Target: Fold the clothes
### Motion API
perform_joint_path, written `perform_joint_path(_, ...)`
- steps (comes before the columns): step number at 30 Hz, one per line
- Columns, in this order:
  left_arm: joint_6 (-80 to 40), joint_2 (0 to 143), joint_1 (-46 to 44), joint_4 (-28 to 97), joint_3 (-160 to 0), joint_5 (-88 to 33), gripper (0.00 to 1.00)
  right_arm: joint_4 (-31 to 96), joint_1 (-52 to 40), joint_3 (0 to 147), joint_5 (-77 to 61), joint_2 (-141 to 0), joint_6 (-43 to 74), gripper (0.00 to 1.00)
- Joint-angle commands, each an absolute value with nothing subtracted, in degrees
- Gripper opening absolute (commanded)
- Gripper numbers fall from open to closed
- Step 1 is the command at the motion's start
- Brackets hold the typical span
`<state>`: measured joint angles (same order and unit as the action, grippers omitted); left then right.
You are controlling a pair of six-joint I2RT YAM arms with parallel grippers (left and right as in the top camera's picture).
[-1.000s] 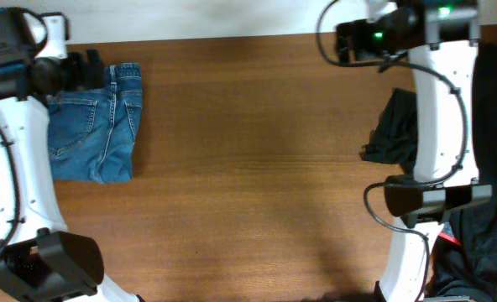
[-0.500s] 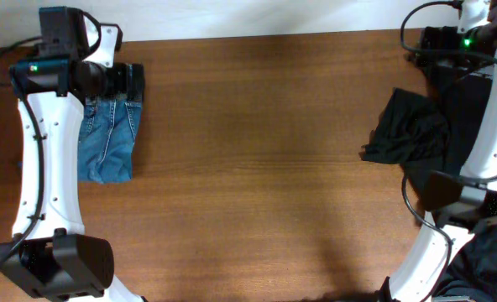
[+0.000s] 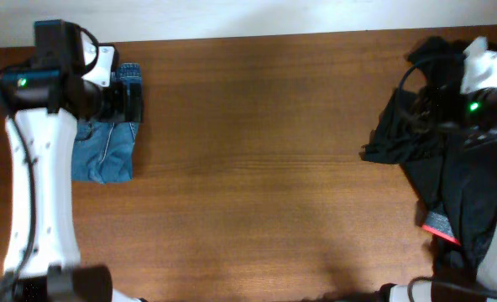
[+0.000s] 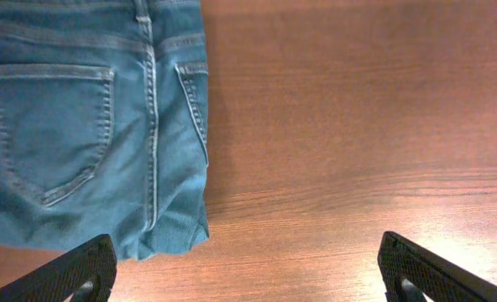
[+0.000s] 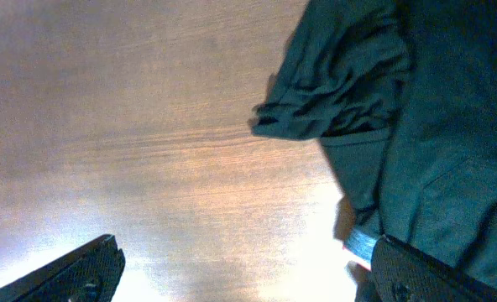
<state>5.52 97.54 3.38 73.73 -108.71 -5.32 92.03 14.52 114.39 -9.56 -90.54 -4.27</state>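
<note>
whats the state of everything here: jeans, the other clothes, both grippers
jeans: folded into a compact stack, back pockets up, lying flat at the left end of the table, not held
dark clothes: crumpled, unfolded heap at the right end
left gripper: open, empty, above the jeans' edge
right gripper: open, empty, above the table beside the dark clothes

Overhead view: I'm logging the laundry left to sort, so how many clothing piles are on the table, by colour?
Blue jeans: 1
Black cloth heap: 1 (pieces within cannot be told apart)
Total: 2
</note>
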Motion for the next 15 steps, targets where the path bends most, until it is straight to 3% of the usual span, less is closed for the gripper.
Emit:
perform_joint_path(1,4.8,89.3,3.5,72.1,-104.8,-5.1,0.99,89.5,10.0,106.7,-9.5,-83.0,-5.8,0.99)
perform_joint_path(8,6.1,73.6,3.5,60.7,-84.7,-5.1,0.99,80.8,2.0,87.3,-6.6,-66.0,-5.7,0.99)
perform_joint_path(15,8.0,55.4,3.5,52.0,-64.2,-8.0,0.99,73.8,1.5,70.9,-6.9,-49.0,-5.5,0.99)
